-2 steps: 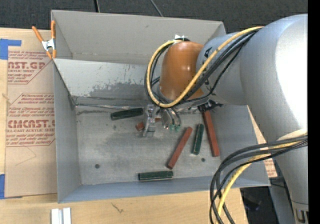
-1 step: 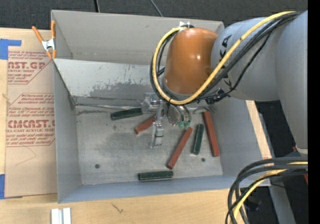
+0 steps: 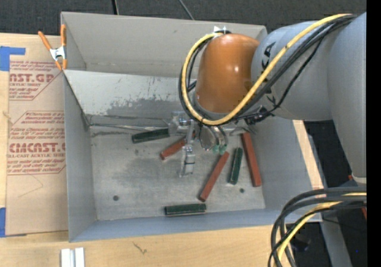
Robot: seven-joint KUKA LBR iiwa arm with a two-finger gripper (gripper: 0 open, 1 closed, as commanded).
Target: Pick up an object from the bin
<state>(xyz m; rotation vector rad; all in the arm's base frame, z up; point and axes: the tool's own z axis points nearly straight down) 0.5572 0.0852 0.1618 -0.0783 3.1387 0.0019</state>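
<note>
Grey bin (image 3: pixel 119 182) floor carries loose red and dark-green sticks (image 3: pixel 213 176), spread apart, which likely leaves you room to reach. Your gripper (image 3: pixel 188 161) hangs mid-frame just beside the short red stick (image 3: pixel 172 150); wide or narrow, you cannot tell.

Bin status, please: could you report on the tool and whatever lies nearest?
Tool low, central. Short red stick just left of it. Long red stick close right.

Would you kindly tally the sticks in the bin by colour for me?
Green sticks: 3
Red sticks: 3
Total: 6
</note>
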